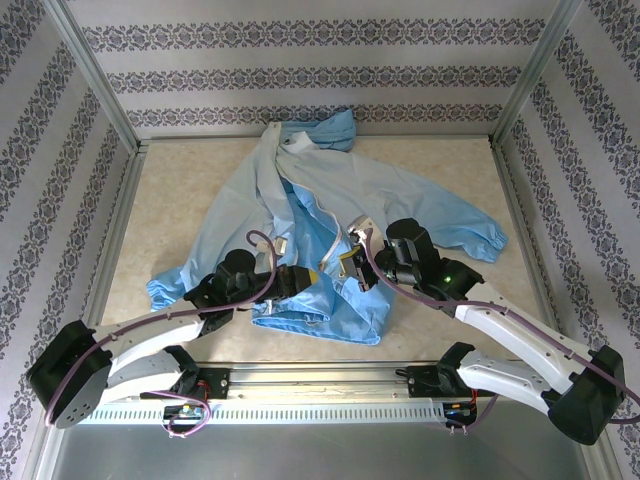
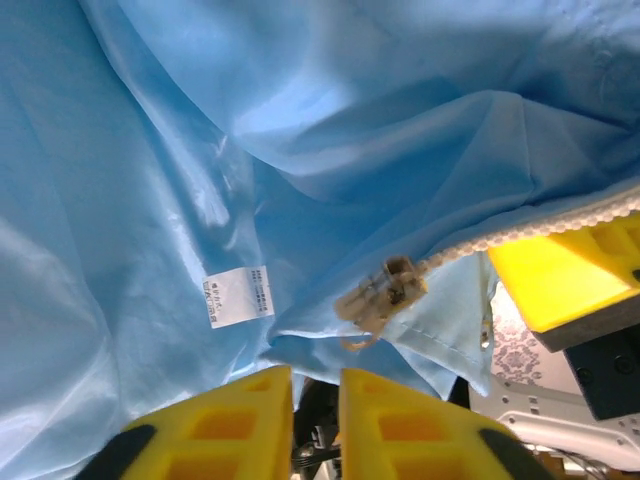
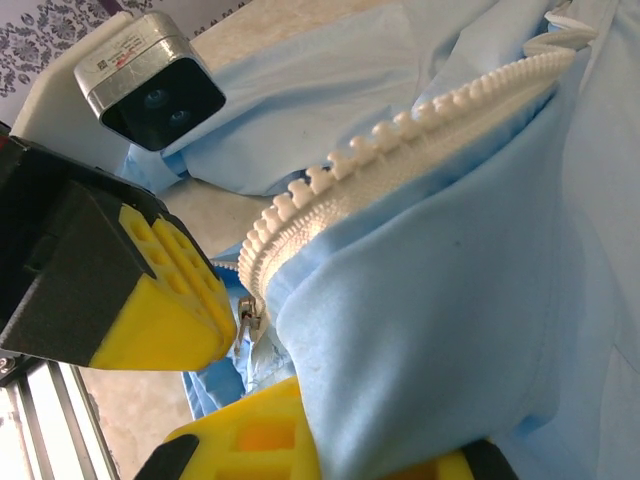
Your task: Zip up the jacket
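The light-blue jacket [image 1: 400, 210] lies spread open on the table, hood at the back. Both grippers meet at its lower front edge. My right gripper [image 1: 350, 265] is shut on the jacket's front edge just below the white zipper teeth [image 3: 400, 150], with blue cloth [image 3: 430, 330] bulging out between its yellow fingers [image 3: 250, 440]. My left gripper [image 2: 315, 385] stands slightly open, with a narrow bare gap between its fingers. It sits just short of the zipper slider [image 2: 385, 295], which hangs at the end of the white teeth [image 2: 540, 228]. The small metal pull [image 3: 247, 320] dangles beside the left gripper's finger [image 3: 160, 310].
A white care label [image 2: 238, 296] is sewn inside the jacket left of the slider. The beige table [image 1: 180, 200] is fenced by metal rails and patterned walls. One sleeve reaches toward the right rail [image 1: 480, 235], and another cuff lies at the near left [image 1: 165, 292].
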